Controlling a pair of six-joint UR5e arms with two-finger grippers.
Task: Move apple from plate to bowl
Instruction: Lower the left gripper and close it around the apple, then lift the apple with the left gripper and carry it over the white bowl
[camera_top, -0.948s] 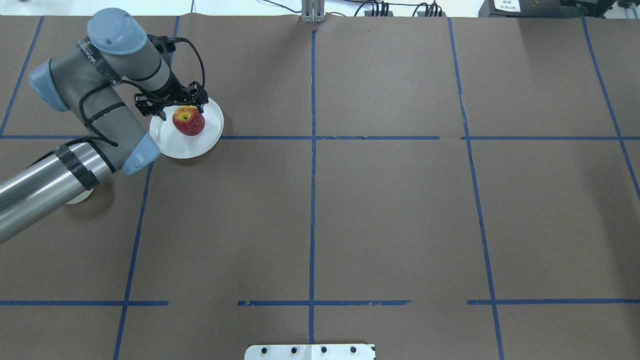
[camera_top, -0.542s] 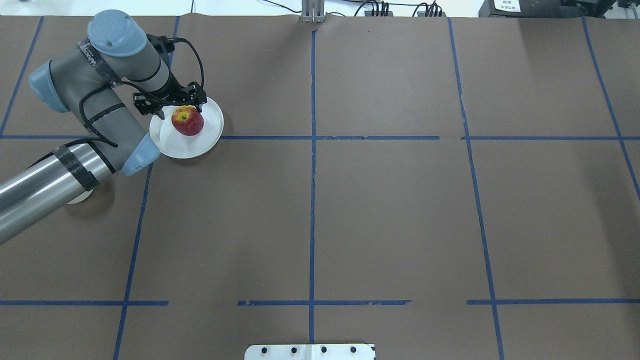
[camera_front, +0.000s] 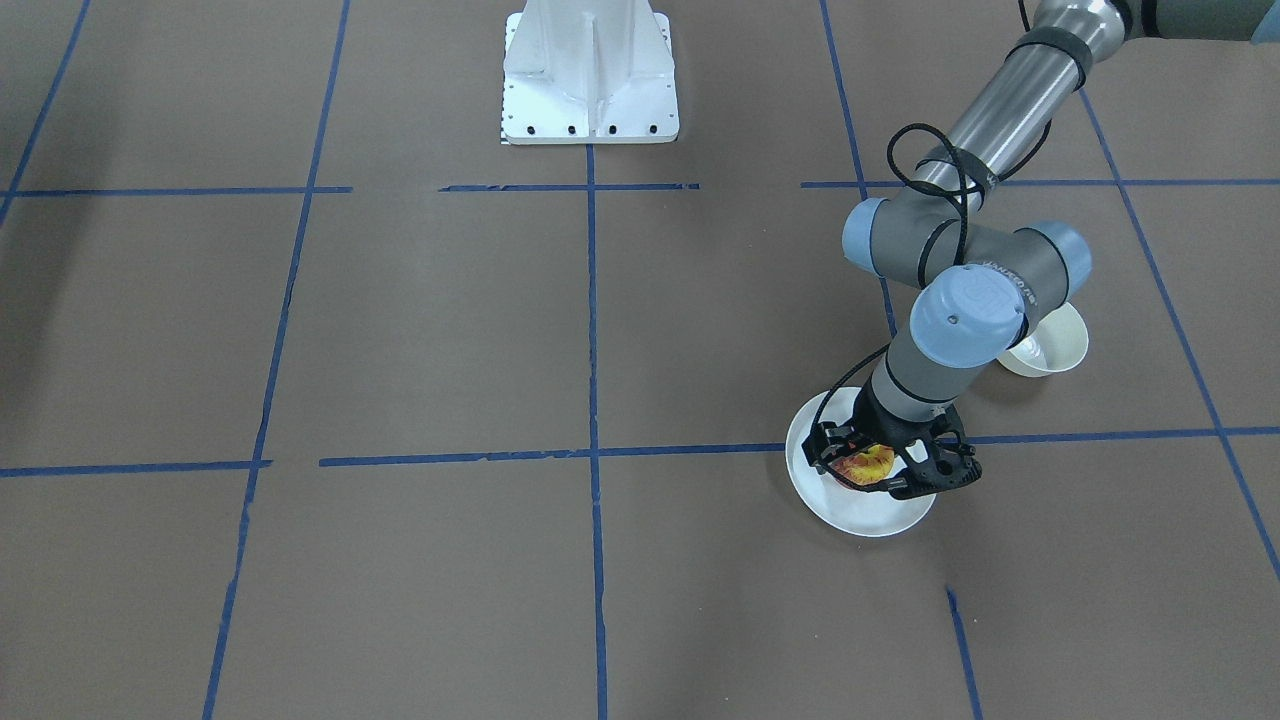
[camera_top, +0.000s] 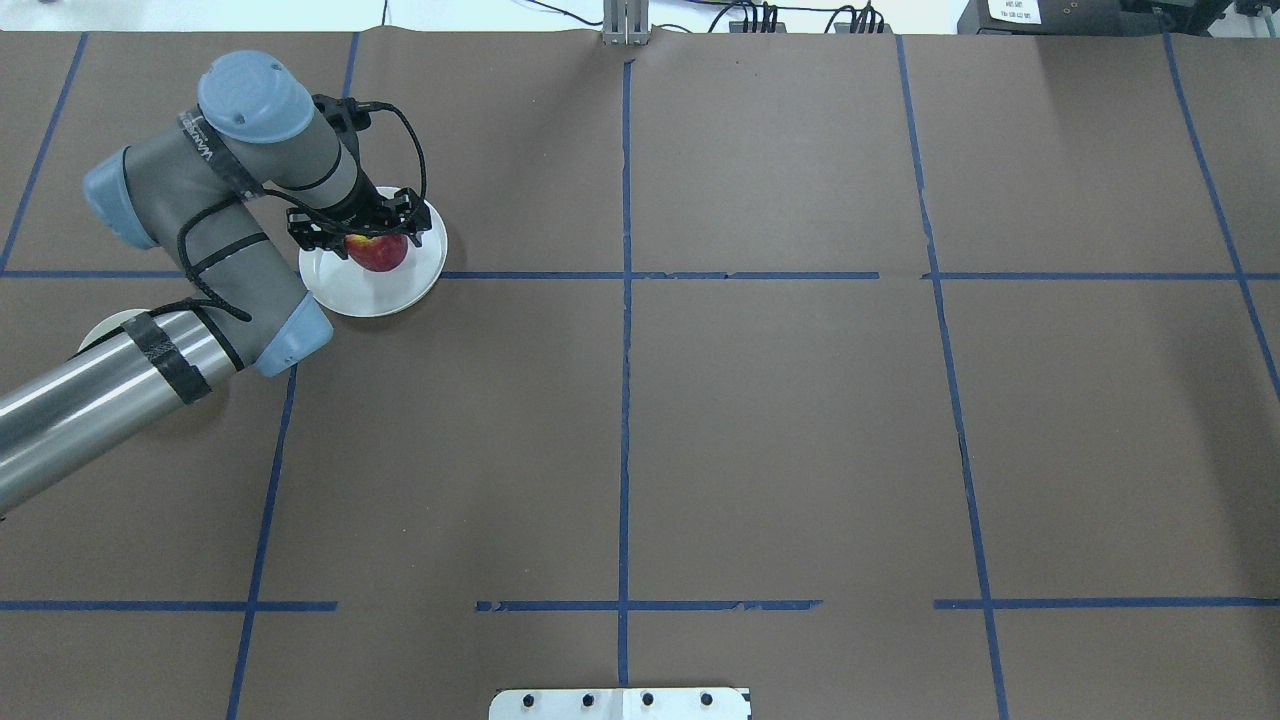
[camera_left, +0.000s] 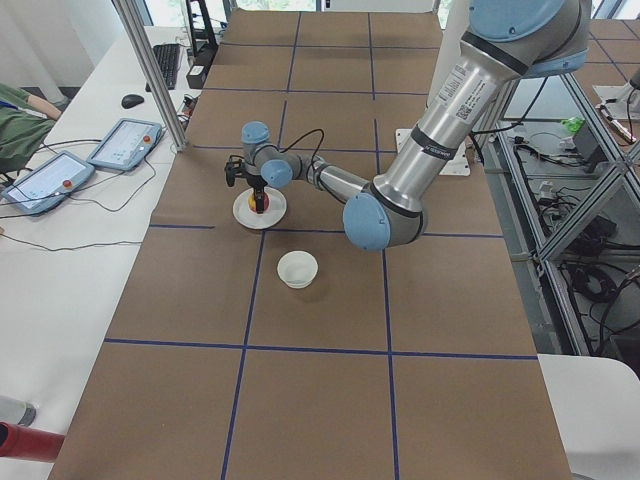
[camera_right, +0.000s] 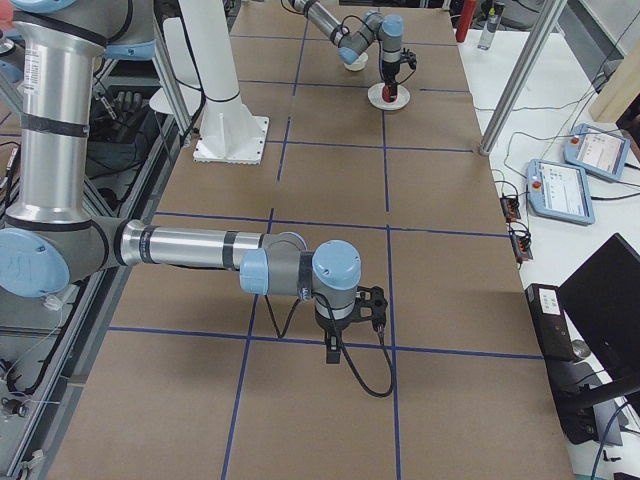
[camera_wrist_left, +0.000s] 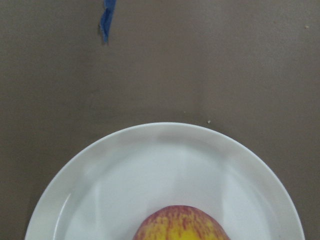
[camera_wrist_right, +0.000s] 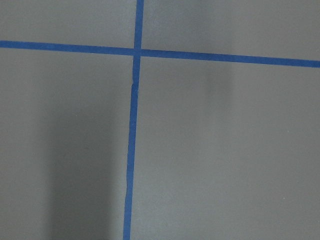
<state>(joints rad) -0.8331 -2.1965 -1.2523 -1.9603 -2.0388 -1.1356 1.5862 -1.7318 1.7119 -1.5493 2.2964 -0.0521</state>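
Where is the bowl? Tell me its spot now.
In the exterior left view the bowl stands on the robot's left half of the brown table, apart from the plate and nearer the camera and the robot than it.

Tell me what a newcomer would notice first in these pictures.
The red-and-yellow apple on the white plate, at the overhead view's far left, catches the eye first, with the left tool straddling it, jaws spread to either side. Next comes the small cream bowl close by the plate, partly hidden under the left arm. The right tool hangs far off toward the other end of the table.
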